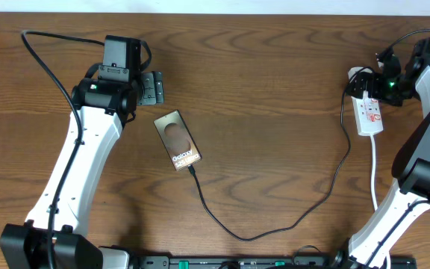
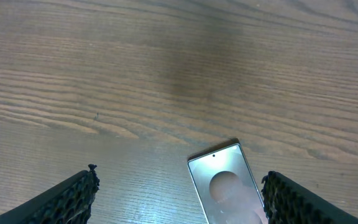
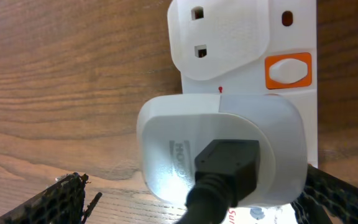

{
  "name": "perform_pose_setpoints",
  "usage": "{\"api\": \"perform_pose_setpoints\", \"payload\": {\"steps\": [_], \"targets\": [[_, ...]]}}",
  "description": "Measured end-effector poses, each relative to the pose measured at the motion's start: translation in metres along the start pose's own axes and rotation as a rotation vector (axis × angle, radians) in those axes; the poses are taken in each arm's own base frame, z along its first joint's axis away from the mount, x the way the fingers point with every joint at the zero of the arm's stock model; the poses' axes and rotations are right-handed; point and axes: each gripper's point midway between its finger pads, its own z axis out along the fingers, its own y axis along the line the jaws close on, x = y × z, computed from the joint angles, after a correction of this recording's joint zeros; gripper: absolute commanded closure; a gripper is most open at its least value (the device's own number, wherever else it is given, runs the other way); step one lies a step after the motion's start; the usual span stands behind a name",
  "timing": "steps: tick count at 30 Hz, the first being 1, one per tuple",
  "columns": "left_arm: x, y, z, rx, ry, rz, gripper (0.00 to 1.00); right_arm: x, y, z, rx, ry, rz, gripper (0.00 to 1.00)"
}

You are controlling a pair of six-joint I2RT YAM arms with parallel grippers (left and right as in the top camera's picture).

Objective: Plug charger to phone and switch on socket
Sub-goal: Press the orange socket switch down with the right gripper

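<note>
- Overhead: my right gripper is hovering over the far end of the socket, whose long axis is running near-to-far. My left gripper is sitting well apart, beside the phone, with the charger reaching the phone's near end.
- Left wrist: my fingers are standing wide apart, holding nothing.
- Right wrist: my fingers are spread either side of the white adaptor. The orange switch is lying ahead, to the right.

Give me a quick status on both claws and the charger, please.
Left claw open, short of phone. Right claw open, astride adapter on socket. Charger tip meets phone's end; seating unclear. Nothing in the way.
</note>
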Motion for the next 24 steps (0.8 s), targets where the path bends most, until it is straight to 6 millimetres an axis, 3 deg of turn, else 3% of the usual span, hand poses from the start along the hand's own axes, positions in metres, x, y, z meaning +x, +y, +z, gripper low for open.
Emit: {"api": "perform_pose_setpoints", "payload": {"steps": [24], "targets": [[0.0000, 0.0000, 0.0000, 0.000, 0.000, 0.000, 0.14, 0.0033, 0.0024, 0.0017, 0.015, 0.022, -0.008, 0.01]]}}
